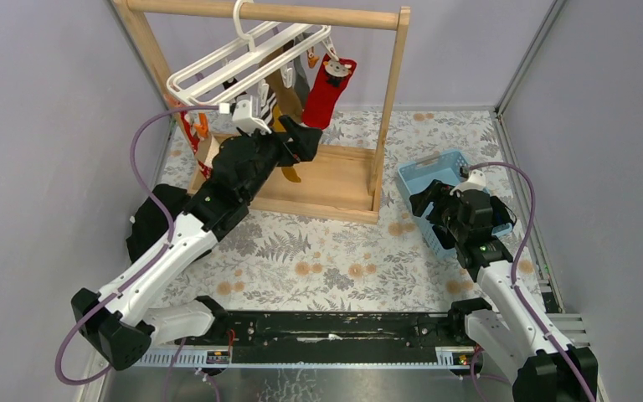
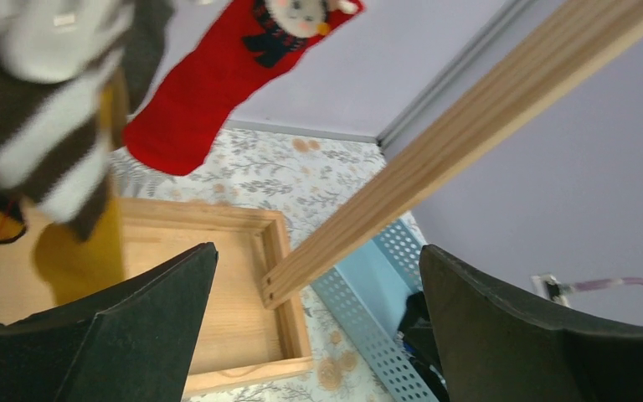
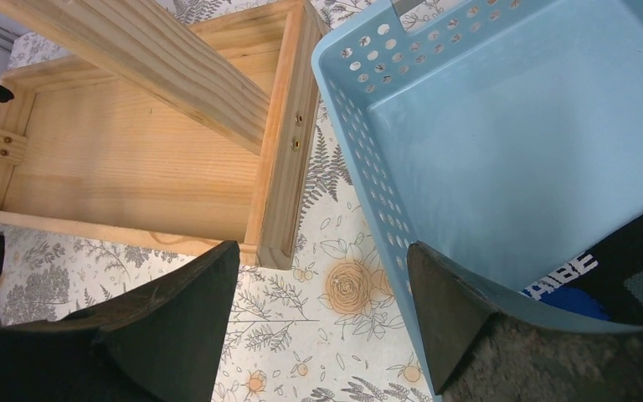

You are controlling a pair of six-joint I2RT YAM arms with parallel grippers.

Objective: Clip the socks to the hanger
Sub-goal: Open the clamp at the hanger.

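Floral-print cloth is covering the table, and the wooden rack is standing on it with the white hanger hooked over its rail. A red sock, a brown-white striped sock and a mustard sock are hanging from it. The left gripper is hovering just below them, jaws spread wide, gripping nothing. Over at the blue basket, the right gripper is hanging above the rim, fingers parted and empty, while a black sock with white lettering is lying inside.
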